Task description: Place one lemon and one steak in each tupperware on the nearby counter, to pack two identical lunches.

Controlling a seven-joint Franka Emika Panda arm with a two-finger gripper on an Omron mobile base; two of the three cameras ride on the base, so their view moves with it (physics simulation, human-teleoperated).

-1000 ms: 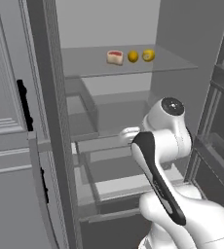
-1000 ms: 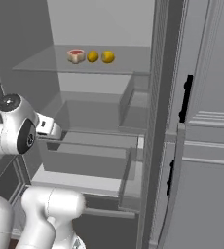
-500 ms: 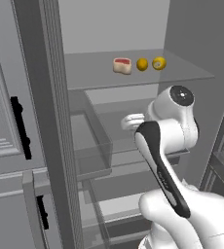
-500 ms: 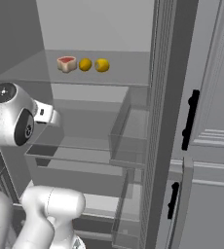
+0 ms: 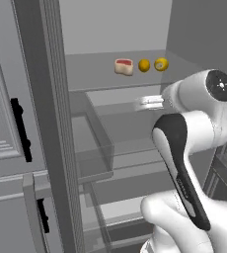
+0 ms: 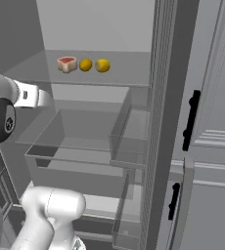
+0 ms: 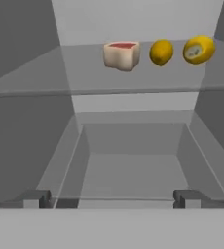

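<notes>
On the upper glass shelf (image 5: 110,74) of an open fridge lie a pale tan-rimmed steak (image 5: 124,66) (image 6: 67,64) (image 7: 122,54) with a pink-red top and, to its right, two yellow-orange lemons (image 5: 144,65) (image 5: 160,64) (image 6: 85,65) (image 6: 102,65) (image 7: 161,51) (image 7: 198,49) in a row. My gripper (image 7: 113,199) (image 5: 150,102) (image 6: 36,96) is open and holds nothing. It hangs in front of the fridge, below the shelf's level and well short of the food. The second steak, both tupperware and the counter are out of view.
Below the shelf sits a clear drawer (image 7: 133,165) (image 6: 80,132) with see-through walls. Grey fridge door frames (image 5: 51,123) (image 6: 161,122) stand close on both sides. Cabinet fronts with black handles (image 5: 20,129) (image 6: 190,119) flank the fridge.
Both base views have shifted and closed in on the fridge, so the camera has moved. The hand now sits higher against the shelves. The steak and lemons lie in the same row.
</notes>
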